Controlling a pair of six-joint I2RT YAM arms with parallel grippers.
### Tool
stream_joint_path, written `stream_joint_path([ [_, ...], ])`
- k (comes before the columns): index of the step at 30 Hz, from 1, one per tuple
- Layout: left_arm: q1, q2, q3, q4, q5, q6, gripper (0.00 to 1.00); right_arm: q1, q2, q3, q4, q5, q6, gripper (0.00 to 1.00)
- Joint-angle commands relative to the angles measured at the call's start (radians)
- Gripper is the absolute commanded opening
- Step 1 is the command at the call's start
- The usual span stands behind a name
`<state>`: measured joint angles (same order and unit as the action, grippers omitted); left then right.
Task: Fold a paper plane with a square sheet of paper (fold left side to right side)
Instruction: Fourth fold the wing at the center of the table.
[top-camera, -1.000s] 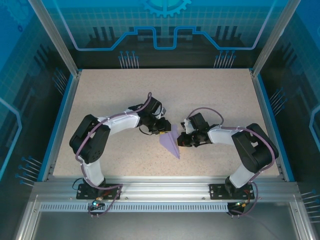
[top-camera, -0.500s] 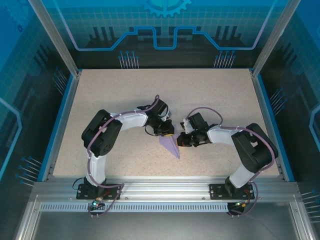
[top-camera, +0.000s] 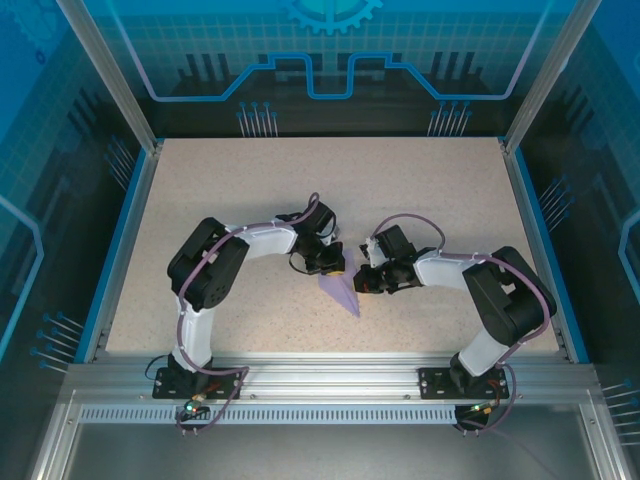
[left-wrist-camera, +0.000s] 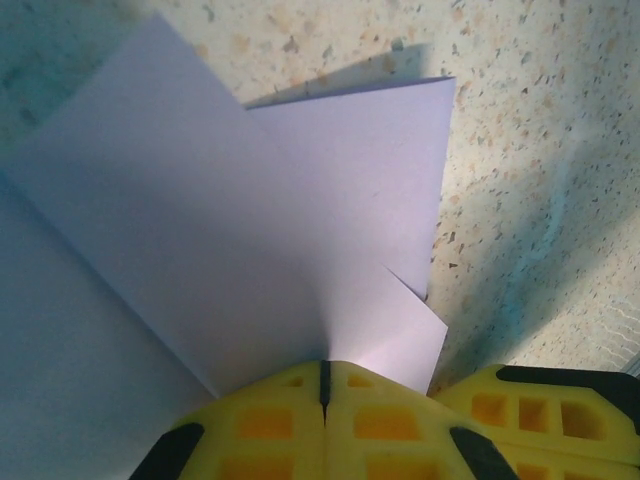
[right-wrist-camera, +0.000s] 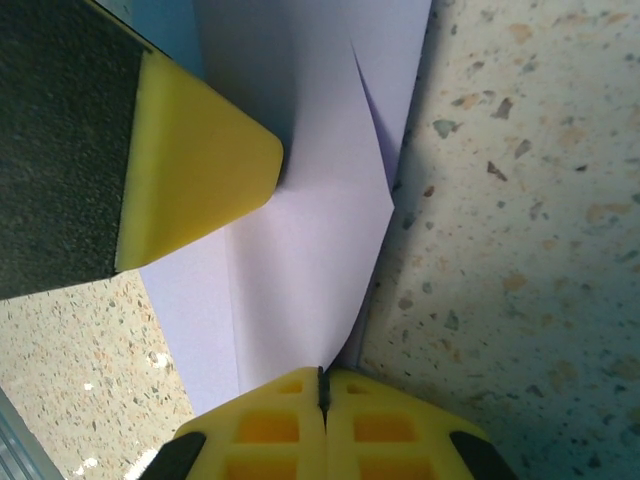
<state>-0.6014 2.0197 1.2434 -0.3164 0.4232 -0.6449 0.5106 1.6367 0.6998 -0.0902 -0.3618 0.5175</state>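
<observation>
Overhead, setting: a speckled beige tabletop (top-camera: 250, 190) with blue edging; both arms reach inward from the near edge and meet near the middle.
Task object: the narrow, pointed, pale lavender folded paper plane (top-camera: 344, 294) sits a little nearer than the table's centre, between the two grippers. Its sharp tip points toward the near edge and slightly right.
Left gripper (top-camera: 333, 268): it comes in from the left at the plane's wide far end. Its jaws are pressed together with the paper pinched between them.
Left wrist view: the yellow fingertips meet in a thin seam at the bottom of the view. Several flat lavender layers fan out from that seam, with straight creases and squared corners over the speckled surface.
Right gripper (top-camera: 364, 282): it comes in from the right, just beside the left gripper, at the plane's right edge. Its jaws are likewise closed, clamping the paper.
Right wrist view: the paper's edge runs straight into the seam between the closed yellow fingertips. A yellow pad (right-wrist-camera: 190, 170) of the left gripper, backed in black, lies over the upper left of the sheet.
Spacing: the two grippers are close together, both on the wide end and away from the tip.
</observation>
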Motion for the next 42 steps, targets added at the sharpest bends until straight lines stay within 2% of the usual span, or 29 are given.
stream_joint_path([
  [1,-0.004,0.027,-0.042,-0.043,-0.04,0.018,0.05,0.015,0.027,-0.006,-0.089,0.066,-0.019,0.05],
  [7,-0.003,0.011,-0.074,-0.052,-0.063,0.021,0.04,0.003,-0.036,0.023,-0.098,0.055,-0.017,0.12],
  [15,-0.004,0.01,-0.096,-0.033,-0.062,0.015,0.04,-0.015,-0.185,0.05,-0.193,0.074,-0.009,0.3],
  [20,-0.005,0.007,-0.095,-0.036,-0.062,0.019,0.04,0.006,-0.245,0.016,-0.177,-0.017,0.041,0.26],
  [23,-0.005,0.005,-0.096,-0.036,-0.061,0.018,0.04,0.027,-0.23,-0.014,-0.12,-0.104,0.087,0.21],
  [27,-0.005,0.004,-0.097,-0.034,-0.062,0.019,0.04,0.053,-0.182,-0.017,-0.073,-0.161,0.118,0.2],
  [42,-0.007,-0.007,-0.096,-0.04,-0.063,0.021,0.04,0.09,-0.097,-0.021,-0.16,-0.119,0.08,0.21],
])
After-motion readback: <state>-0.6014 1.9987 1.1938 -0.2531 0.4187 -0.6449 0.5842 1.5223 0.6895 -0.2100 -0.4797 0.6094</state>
